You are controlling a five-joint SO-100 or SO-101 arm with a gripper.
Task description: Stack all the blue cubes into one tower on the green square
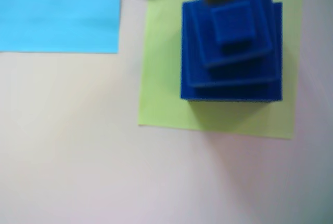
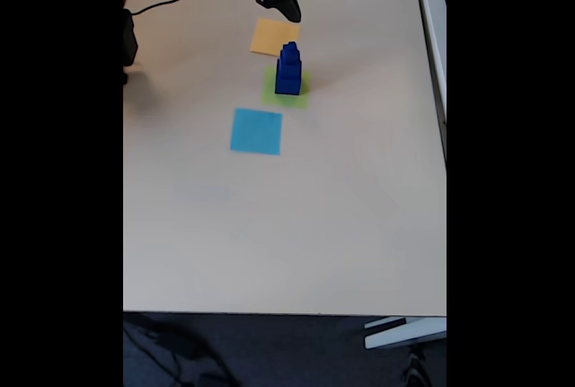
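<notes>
Blue cubes (image 1: 231, 52) stand as one stepped tower on the green square (image 1: 166, 68), biggest at the bottom. I see my gripper (image 2: 286, 5) above it, apart; I can't tell how the jaws stand.

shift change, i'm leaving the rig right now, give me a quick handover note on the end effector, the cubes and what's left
End effector: above and just behind the tower in the fixed view, holding nothing; open or shut cannot be told.
Blue cubes: all four stacked largest to smallest in one tower, tiers offset toward one corner rather than centred.
Green square: the tower stands on it, within its edges.
Light blue square and orange-yellow square: nothing on them.
Done: stacking looks complete.
Left: probably just retract the arm without bumping the tower.
</notes>
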